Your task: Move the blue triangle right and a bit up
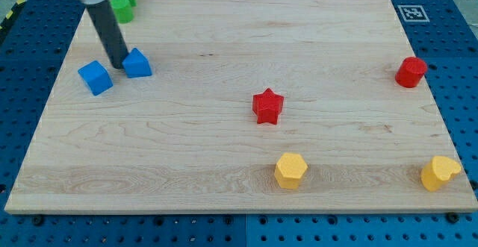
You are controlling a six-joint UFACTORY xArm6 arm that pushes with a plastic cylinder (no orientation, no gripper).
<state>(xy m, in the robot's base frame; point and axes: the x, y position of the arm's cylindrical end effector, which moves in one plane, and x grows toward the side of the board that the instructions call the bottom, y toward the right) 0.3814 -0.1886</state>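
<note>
The blue triangle (137,63) lies on the wooden board (224,165) at the view's upper left. My tip (118,66) is on the board right against the triangle's left side, between it and a blue cube (95,77) a little lower to the left. The dark rod rises from the tip toward the view's top left.
A green block (122,1) sits near the board's top left edge, partly behind the rod. A red star (267,106) is at the centre, a red cylinder (411,72) at the right, a yellow hexagon (290,170) at the bottom centre, a yellow block (439,173) at the bottom right.
</note>
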